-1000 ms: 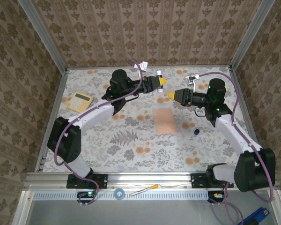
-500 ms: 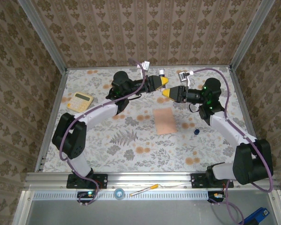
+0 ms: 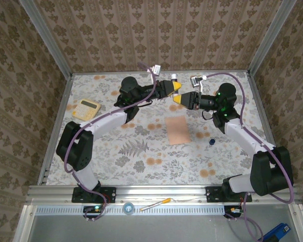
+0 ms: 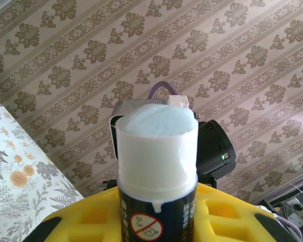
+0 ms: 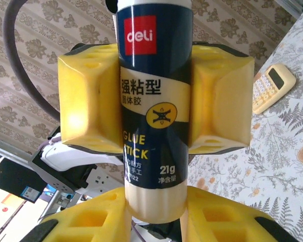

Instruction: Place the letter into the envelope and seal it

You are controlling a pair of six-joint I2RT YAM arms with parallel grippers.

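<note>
The glue stick (image 5: 154,111) is carrying the white brand "deli" on a red square near its top. Below this it is showing the Chinese words 强粘型 and 固体胶, a crossed sign in a yellow circle, "GLUE STICK" and "21g". In the left wrist view its label is showing a small red prohibition sign.

We're in a robot test cell dressed up as a home: damask wallpaper panels (image 3: 161,35) stand beyond the left gripper (image 3: 176,87), framed by bare aluminium posts (image 3: 44,38). Beneath it lies a floral tablecloth (image 3: 141,161), off to its left a calculator (image 3: 86,108), and back behind it a slotted metal rail (image 3: 156,193) and purple cables (image 3: 65,151).
</note>
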